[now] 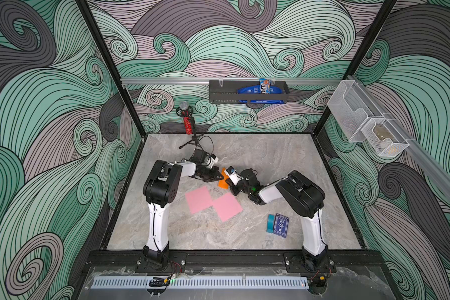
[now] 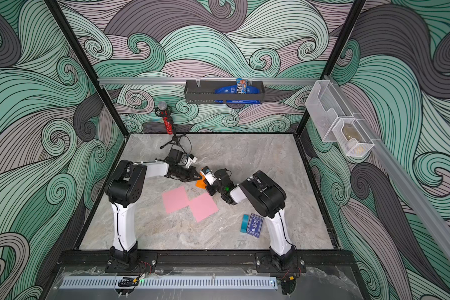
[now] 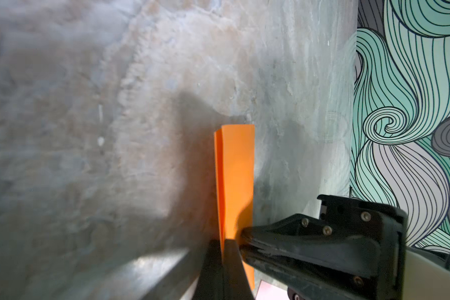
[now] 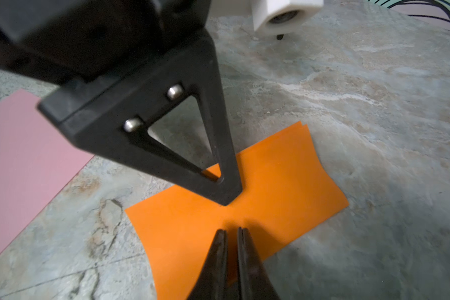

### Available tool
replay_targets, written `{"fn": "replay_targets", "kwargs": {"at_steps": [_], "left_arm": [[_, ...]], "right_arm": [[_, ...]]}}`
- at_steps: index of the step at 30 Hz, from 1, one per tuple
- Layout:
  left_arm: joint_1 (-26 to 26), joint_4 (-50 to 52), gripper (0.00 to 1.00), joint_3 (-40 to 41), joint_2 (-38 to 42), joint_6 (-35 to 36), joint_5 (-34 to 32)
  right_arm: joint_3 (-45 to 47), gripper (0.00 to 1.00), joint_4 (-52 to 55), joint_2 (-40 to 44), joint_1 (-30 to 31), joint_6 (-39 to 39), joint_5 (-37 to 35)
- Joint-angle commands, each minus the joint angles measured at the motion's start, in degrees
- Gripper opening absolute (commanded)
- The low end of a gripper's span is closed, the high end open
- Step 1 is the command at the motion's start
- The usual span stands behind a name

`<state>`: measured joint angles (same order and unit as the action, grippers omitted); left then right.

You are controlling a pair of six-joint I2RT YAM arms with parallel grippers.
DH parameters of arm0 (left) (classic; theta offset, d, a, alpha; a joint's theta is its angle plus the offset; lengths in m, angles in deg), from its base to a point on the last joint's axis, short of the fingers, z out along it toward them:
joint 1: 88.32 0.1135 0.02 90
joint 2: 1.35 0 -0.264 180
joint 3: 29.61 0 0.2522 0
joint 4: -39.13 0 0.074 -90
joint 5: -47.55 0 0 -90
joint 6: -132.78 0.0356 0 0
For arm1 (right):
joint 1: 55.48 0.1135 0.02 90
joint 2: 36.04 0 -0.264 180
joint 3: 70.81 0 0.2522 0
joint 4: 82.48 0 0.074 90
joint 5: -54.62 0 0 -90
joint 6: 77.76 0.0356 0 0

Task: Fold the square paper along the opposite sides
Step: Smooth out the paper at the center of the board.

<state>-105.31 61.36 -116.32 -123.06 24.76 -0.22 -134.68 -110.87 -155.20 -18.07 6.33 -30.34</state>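
Nearest me, the slotted strip [image 1: 198, 282] along the front. Two pink sheets [image 1: 199, 198] lie corner to corner on the table [image 1: 257, 155]. Just behind them my left gripper [image 4: 227, 200] has its jaws together, tip down on the orange paper [image 4: 283, 176]; I can't tell whether it pinches a layer. The paper lies mid-table, folded to a rectangle, layers slightly offset at one corner, short edges bowed. My right gripper [image 4: 231, 230] sits at its edge, jaws a sliver apart. Further right, a blue box [image 1: 281, 225].
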Motion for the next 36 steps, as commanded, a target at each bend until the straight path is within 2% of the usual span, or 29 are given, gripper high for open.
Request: {"fn": "replay_targets", "kwargs": {"at_steps": [1,12,22,29,36], "left_arm": [[0.1,1.9,0.0,0.5,-0.4,0.2,-2.7],[0.2,2.0,0.0,0.9,-0.1,0.5,-3.1],[0.1,1.8,0.0,1.1,0.3,0.4,-3.1],[-0.1,1.7,0.0,1.3,0.5,0.2,-3.0],[-0.1,1.5,0.0,1.3,0.2,0.0,-3.0]], "right_arm": [[3.3,0.13,2.4,1.1,1.1,-0.7,-0.6],[9.5,0.14,0.4,3.6,2.7,-1.0,-2.1],[11.3,0.15,3.0,5.8,4.3,-1.5,-3.6],[7.1,0.16,3.0,10.8,3.5,0.7,-0.8],[-0.9,0.13,4.6,4.1,1.0,0.2,-0.2]]}}
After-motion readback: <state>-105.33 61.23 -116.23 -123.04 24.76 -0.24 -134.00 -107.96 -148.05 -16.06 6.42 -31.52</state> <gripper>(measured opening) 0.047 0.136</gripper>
